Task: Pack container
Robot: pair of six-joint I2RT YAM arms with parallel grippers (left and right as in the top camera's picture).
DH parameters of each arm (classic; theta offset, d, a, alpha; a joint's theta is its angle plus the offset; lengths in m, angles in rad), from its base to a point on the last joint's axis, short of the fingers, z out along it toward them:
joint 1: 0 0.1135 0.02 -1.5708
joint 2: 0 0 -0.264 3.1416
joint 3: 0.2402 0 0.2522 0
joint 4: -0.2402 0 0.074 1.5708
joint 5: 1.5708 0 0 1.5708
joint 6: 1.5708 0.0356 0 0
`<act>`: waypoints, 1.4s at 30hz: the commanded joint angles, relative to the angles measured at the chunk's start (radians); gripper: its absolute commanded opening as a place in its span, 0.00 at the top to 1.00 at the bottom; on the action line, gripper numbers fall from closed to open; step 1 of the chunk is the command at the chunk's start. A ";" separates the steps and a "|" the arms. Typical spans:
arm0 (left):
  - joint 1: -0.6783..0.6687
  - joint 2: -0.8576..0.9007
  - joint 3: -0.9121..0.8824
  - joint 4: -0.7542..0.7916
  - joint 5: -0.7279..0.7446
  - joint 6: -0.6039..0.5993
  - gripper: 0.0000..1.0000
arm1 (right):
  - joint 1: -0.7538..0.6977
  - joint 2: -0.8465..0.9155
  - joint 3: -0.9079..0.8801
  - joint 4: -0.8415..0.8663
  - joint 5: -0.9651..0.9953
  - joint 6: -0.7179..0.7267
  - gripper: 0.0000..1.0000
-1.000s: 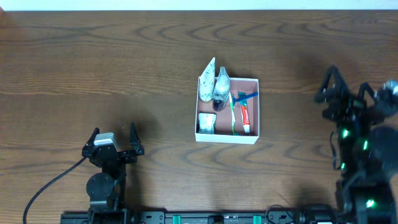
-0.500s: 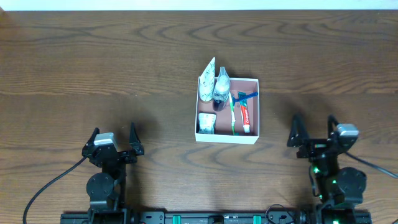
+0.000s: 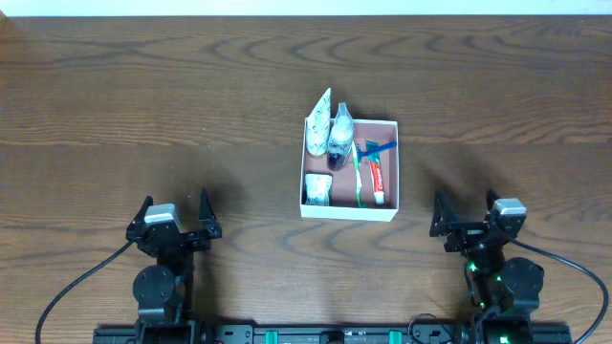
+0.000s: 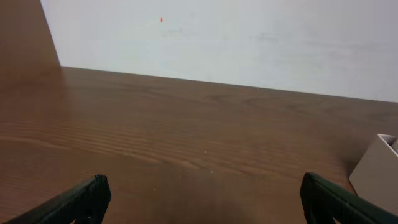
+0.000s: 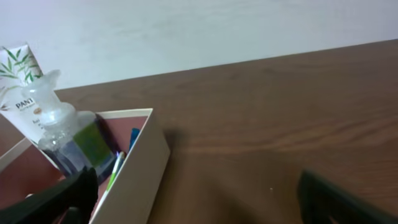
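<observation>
The container (image 3: 387, 212) is a square white box with a pinkish-brown floor at the table's middle. It holds a white tube (image 3: 318, 118), a clear bottle (image 3: 339, 134), a toothbrush (image 3: 360, 172), a toothpaste tube (image 3: 377, 182) and a small white packet (image 3: 316, 188). My left gripper (image 3: 173, 212) is open and empty at the front left, far from the box. My right gripper (image 3: 467, 216) is open and empty at the front right of the box. The right wrist view shows the box wall (image 5: 146, 167), the bottle (image 5: 62, 127) and the tube (image 5: 22, 78). The left wrist view shows a box corner (image 4: 379, 168).
The brown wooden table (image 3: 143, 105) spreads around the box. A white wall (image 4: 217, 37) runs behind its far edge. A black cable (image 3: 72, 287) trails from the left gripper's wrist toward the front edge.
My right arm has come down and inward from the far right to its place at the front right, fingers spread. The left arm and the box's contents have not moved.
</observation>
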 commanded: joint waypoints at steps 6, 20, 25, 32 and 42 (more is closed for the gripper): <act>0.004 -0.006 -0.021 -0.037 -0.011 0.006 0.02 | -0.009 -0.104 -0.003 -0.027 0.011 -0.101 0.01; 0.004 -0.006 -0.021 -0.037 -0.012 0.006 0.02 | -0.009 -0.104 -0.002 -0.027 0.015 -0.163 0.01; 0.004 -0.006 -0.021 -0.037 -0.012 0.006 0.02 | -0.009 -0.104 -0.002 -0.027 0.015 -0.163 0.01; 0.004 -0.006 -0.021 -0.037 -0.011 0.006 0.02 | -0.009 -0.104 -0.002 -0.027 0.015 -0.163 0.01; 0.004 -0.006 -0.021 -0.037 -0.011 0.006 0.02 | -0.009 -0.104 -0.002 -0.027 0.015 -0.163 0.01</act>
